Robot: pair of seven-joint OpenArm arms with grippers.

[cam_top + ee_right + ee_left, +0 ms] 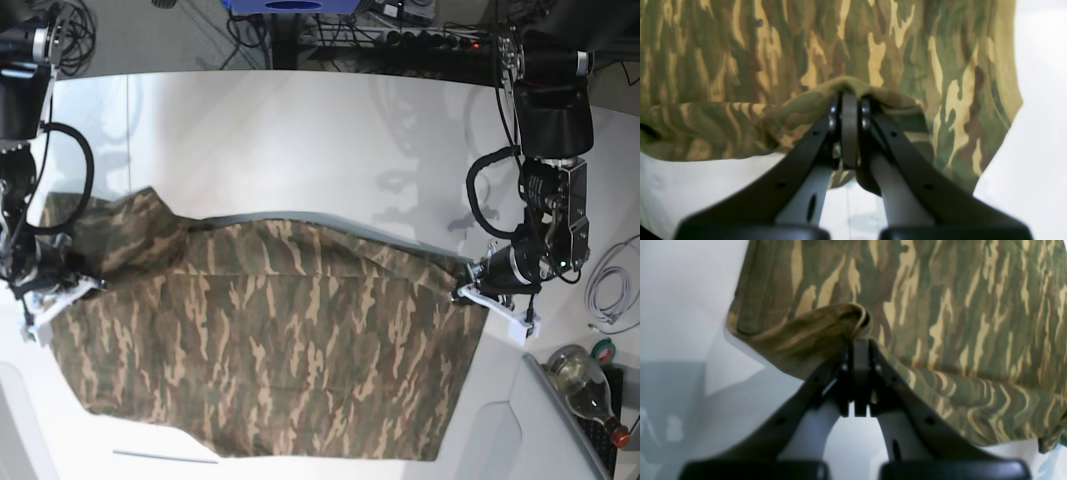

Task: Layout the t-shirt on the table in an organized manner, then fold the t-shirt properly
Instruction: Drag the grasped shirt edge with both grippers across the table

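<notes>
T-shirt (pixel 270 340) lies spread on the table (pixel 300 130), stretched between the left gripper (pixel 858 340) and right gripper (pixel 849 96), each clenched on a bunched edge just ahead of its tips; judged best: move both evenly, keeping cloth taut.

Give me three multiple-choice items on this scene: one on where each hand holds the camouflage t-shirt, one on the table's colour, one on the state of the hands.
1. Where do the hands hold the t-shirt?
A. Both at its middle
B. At opposite side edges
C. Both at the collar

2. What colour is the table?
A. White
B. Black
C. Brown wood

3. What state are the hands in?
A. Both open above the cloth
B. One open, one shut
C. Both shut on cloth

Answers: 1 B, the left hand and right hand pinch opposite edges in the base view. 2 A, the bare tabletop is white. 3 C, each wrist view shows fabric bunched between closed fingers.
</notes>
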